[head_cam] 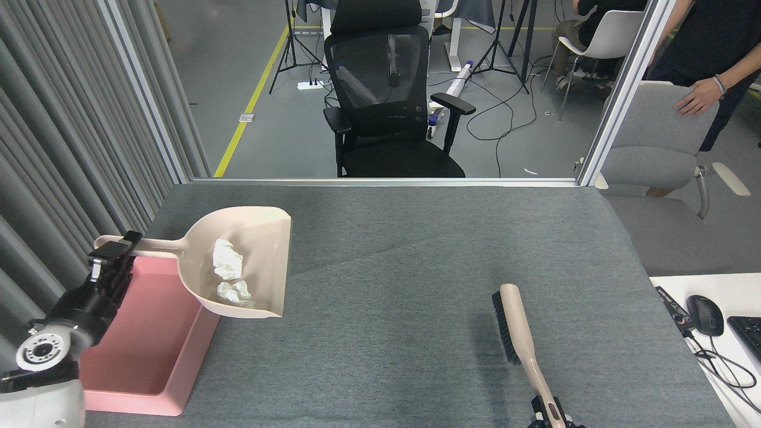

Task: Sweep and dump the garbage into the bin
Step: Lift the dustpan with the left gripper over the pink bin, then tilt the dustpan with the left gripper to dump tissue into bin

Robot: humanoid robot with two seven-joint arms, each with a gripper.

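dustpan [250, 261] overhanging bin [148, 333] rim, apparently raised

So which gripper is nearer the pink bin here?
Left. The left gripper holds the dustpan handle over the bin; the right gripper is far across the table.

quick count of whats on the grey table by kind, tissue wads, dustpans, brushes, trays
tissue wads: 2, upper wad and lower wad, both in the dustpan
dustpan: 1, its handle in the left gripper
brush: 1, its handle end at the right gripper
pink tray: 1
total: 5
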